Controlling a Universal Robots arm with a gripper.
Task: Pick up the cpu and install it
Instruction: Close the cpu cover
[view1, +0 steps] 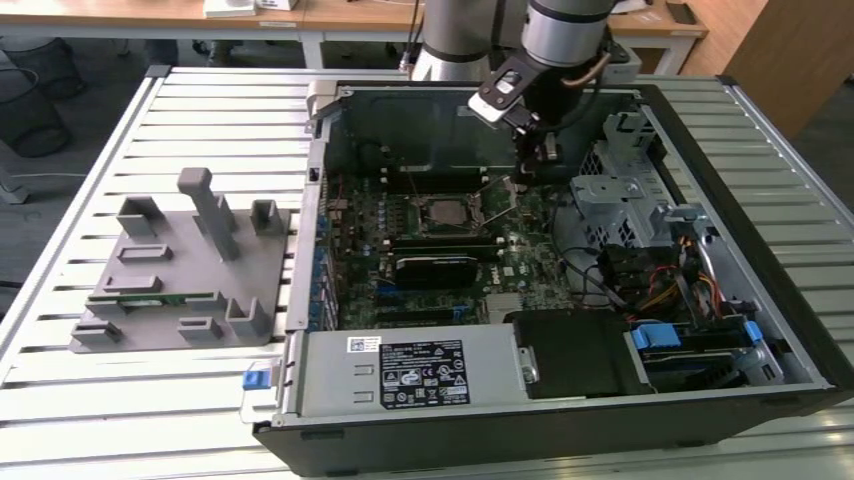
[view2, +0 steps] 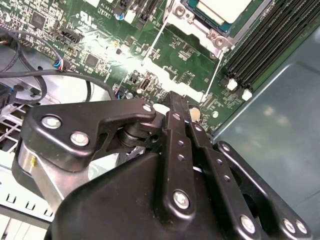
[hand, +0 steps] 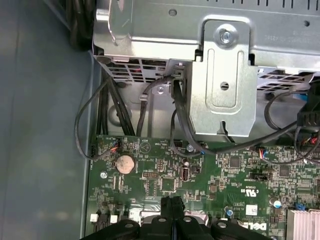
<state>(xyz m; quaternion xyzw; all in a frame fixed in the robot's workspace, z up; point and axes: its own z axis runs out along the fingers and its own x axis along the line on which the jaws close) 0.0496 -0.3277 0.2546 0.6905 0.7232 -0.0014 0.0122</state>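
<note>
The cpu (view2: 221, 7), silvery-white on top, lies in the metal-framed socket (view1: 441, 210) on the green motherboard (view1: 527, 265) inside the open computer case. My gripper (view1: 531, 172) hangs inside the case just to the exterior view's right of the socket. Its black fingers (view2: 176, 107) are shut together with nothing visible between them, as the first wrist view also shows at the gripper (hand: 172, 202). A thin metal socket lever (view1: 497, 205) rises at a slant toward the fingertips. I cannot tell whether they touch it.
A grey holder (view1: 187, 265) with a green memory stick (view1: 154, 297) stands on the slatted table at the exterior view's left. A metal drive cage (view1: 621, 190), cables (view1: 654, 290) and the power supply (view1: 407, 370) crowd the case. Memory slots (view2: 265, 40) run beside the socket.
</note>
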